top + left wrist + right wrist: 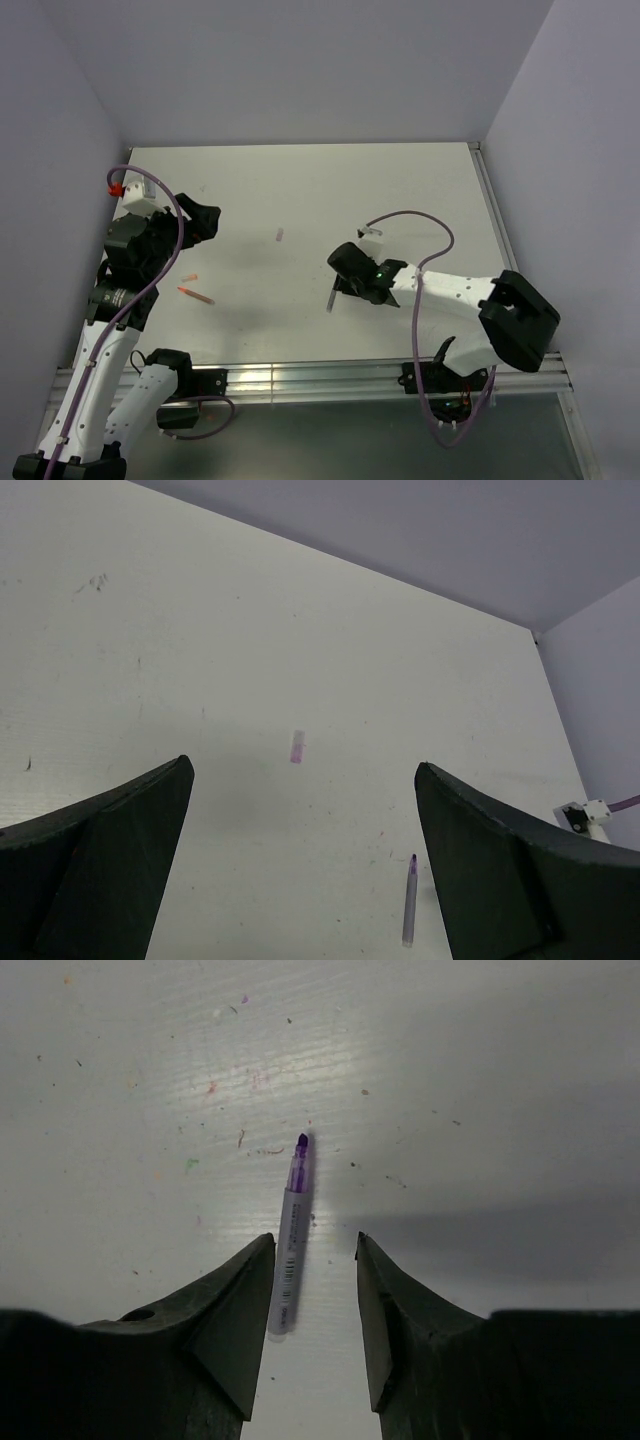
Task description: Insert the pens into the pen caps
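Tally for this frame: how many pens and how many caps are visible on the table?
Pens: 2, one orange pen and one purple-tipped pen
Caps: 1, a pink cap
Unclear: 1, a short orange piece beside the orange pen, too small to tell whether it is a pen or a cap
Total: 3 clearly seen

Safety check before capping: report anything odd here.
Nothing spilled or damaged. Small coloured flecks dot the table around the purple-tipped pen, which lies off-centre in the right claw, nearer one side.
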